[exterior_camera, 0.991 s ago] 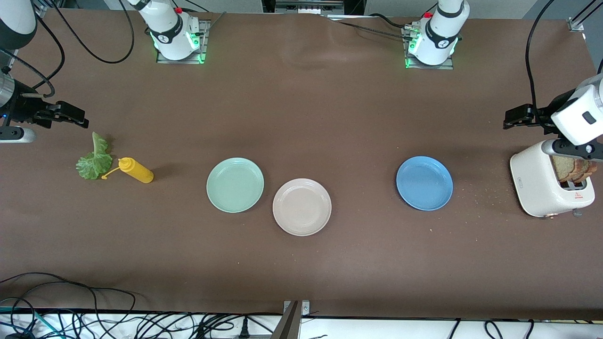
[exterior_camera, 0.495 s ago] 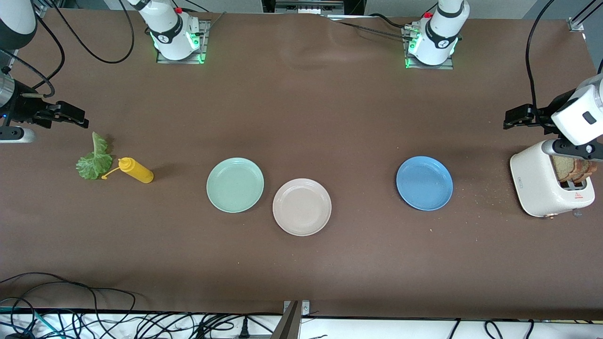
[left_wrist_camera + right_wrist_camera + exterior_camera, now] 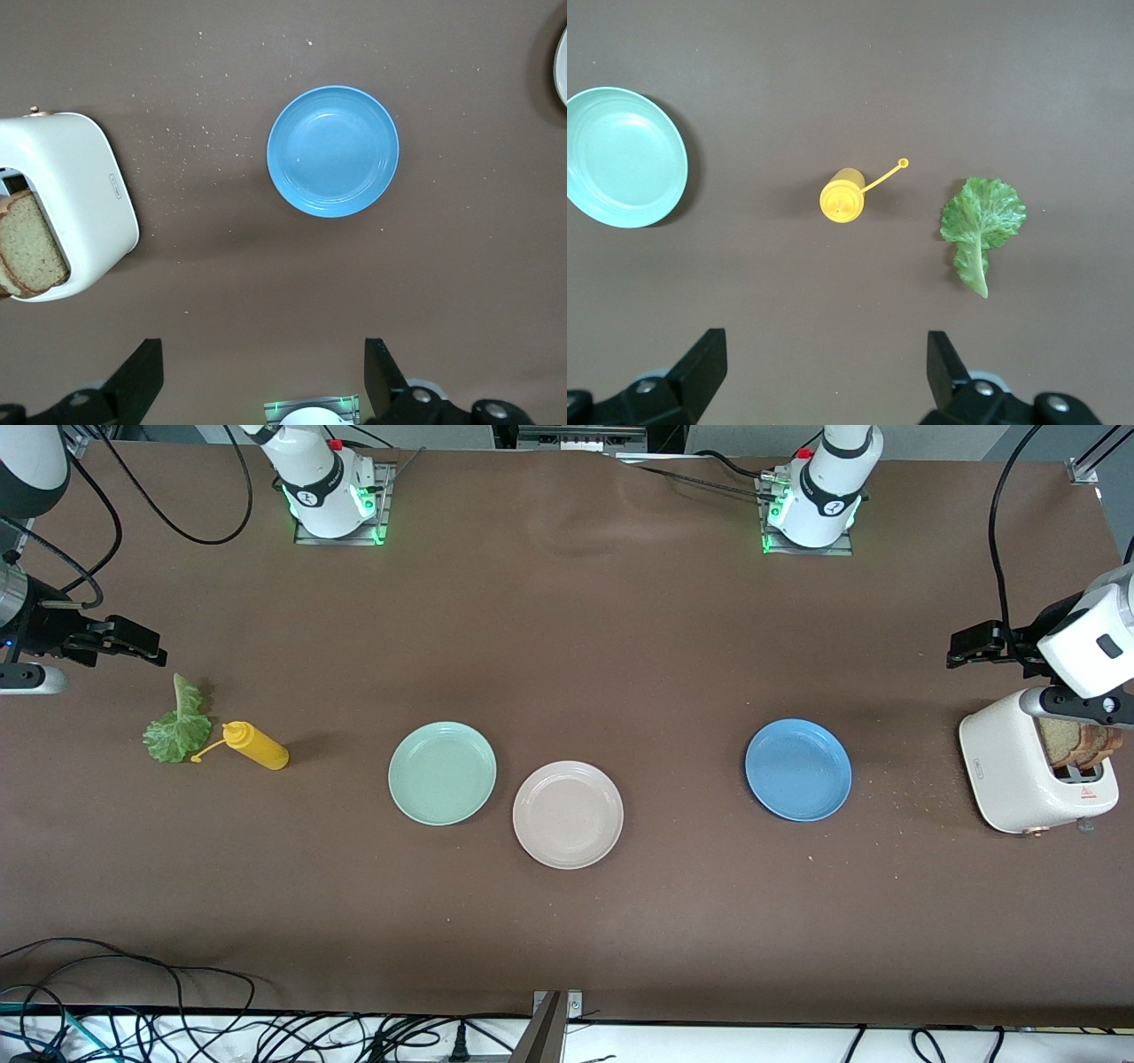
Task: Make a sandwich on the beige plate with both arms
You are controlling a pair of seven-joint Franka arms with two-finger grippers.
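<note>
Beige plate, green lettuce.

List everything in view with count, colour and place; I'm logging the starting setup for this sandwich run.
beige plate: one, pale pinkish-beige, mid-table, nearest the front camera of the three plates, nothing on it.
mint-green plate: one, beside the beige plate toward the right arm's end.
blue plate: one, toward the left arm's end.
bread slices: two, brown, standing in the toaster.
toaster: one, white, at the left arm's end.
crumbs: scattered, pale, between the toaster and the blue plate.
lettuce leaf: one, green, at the right arm's end.
squeeze bottle: one, yellow, cap off on its strap, beside the lettuce.
left hand: black, open, over the table by the toaster.
right hand: black, open, over the table by the lettuce.
</note>
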